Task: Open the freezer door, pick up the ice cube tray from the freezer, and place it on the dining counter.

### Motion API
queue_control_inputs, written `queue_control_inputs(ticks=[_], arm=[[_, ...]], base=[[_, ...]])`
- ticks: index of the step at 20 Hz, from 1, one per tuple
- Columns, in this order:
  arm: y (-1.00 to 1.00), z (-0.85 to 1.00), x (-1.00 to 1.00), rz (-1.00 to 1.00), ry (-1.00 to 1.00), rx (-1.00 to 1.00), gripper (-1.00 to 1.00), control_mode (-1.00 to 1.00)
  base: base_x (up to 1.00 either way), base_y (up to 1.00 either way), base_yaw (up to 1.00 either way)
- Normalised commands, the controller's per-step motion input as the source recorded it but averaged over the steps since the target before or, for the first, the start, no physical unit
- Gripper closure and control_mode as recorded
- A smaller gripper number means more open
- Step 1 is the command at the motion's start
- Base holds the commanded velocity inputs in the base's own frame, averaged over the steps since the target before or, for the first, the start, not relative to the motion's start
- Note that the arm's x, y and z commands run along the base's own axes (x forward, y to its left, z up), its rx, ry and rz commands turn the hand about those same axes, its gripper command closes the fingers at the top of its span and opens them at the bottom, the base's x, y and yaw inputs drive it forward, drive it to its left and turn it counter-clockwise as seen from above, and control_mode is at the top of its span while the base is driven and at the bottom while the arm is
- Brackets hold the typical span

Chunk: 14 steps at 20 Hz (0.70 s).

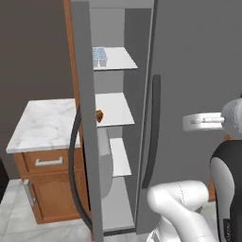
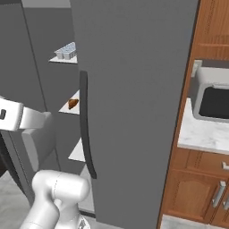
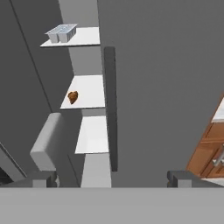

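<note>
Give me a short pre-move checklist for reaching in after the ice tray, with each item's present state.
1. Freezer door swung open: ok, the shelves are exposed.
2. Ice cube tray located: ok, it sits on the top shelf near the left edge.
3. Gripper open and empty: ok, fingertips stand wide apart with nothing between them.
4. Gripper lined up with the tray: not ok, in the hand view the tray is far up and to the left, and the closed fridge door lies straight ahead.
5. Other items on the tray's shelf: ok; the small brown item is one shelf lower.
6. Room above the tray for the fingers: cannot tell.
</note>
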Motion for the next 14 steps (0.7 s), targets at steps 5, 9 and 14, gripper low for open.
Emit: queue_control_inputs(ticks=[5,9,14], arm=[[0.0,0.0,0.0,0.0,0.0,0.0,-1.0,1.0],[0.0,0.0,0.0,0.0,0.0,0.0,-1.0,1.0],[0.0,0.0,0.0,0.0,0.0,0.0,-1.0,1.0]], base=[[0.12,0.18,0.11],[0.18,0.0,0.17],[0.29,0.0,0.2]])
